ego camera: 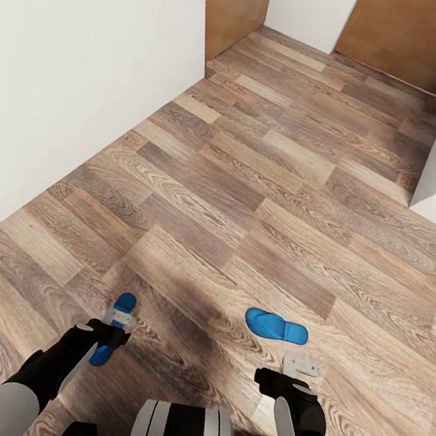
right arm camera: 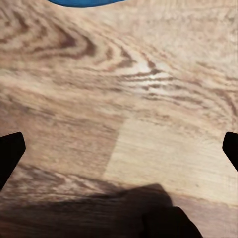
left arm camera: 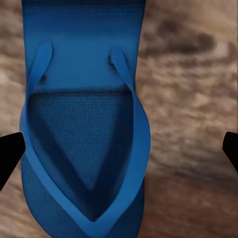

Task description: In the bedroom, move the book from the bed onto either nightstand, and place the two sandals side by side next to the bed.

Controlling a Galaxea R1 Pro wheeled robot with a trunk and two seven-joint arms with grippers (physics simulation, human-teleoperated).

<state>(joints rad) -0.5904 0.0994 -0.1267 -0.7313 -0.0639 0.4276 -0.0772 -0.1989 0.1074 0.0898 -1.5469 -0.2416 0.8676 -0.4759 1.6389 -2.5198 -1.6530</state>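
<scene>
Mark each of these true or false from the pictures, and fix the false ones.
1. Two blue sandals lie on the wood floor. True: one under the left claw, one ahead of the right claw.
2. The left claw is shut on a sandal. False: its fingers stand wide apart, open over the sandal.
3. The sandals lie side by side, touching. False: they lie well apart.
4. The right claw is open above bare floor. True.
</scene>
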